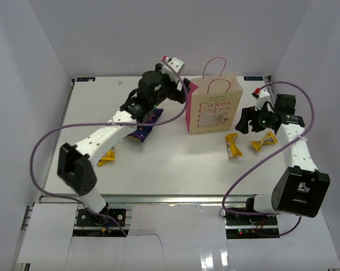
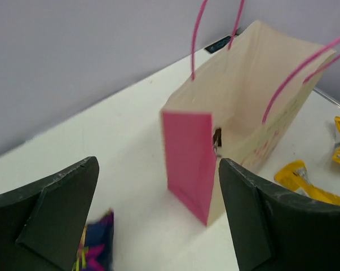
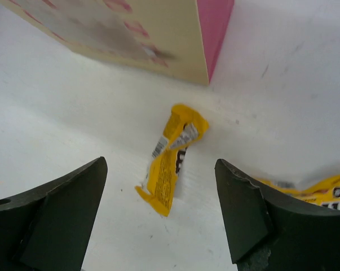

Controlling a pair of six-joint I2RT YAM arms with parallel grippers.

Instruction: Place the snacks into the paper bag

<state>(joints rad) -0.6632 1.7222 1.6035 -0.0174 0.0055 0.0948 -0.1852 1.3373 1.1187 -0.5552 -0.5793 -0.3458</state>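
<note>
The left tool (image 2: 157, 164) is spread wide with nothing between its fingers. It hangs just above and beside the mouth of the paper bag (image 2: 246, 107), at the bag's pink end. The bag stands upright at the back middle of the tabletop (image 1: 175, 169), handles up and mouth open. In the left wrist view a small dark shape shows low inside it. I cannot tell whether that is a snack or part of the bag.

The right tool (image 3: 160, 162) is also wide open and holds nothing. It is still well above a yellow packet (image 3: 172, 158) that lies on the tabletop just off the bag's front right corner, framed between the fingers but not touched. A second packet (image 3: 322, 195) lies just to the right of it.

Further out, the purple snack (image 1: 147, 129) lies left of the bag, partly under the left arm, and a third packet (image 1: 106, 158) sits nearer the left arm's base.

By my judgement most of the job is left: four snacks lie outside the bag, and at most a little is inside. The packet under the right tool looks like the next one to go in.
</note>
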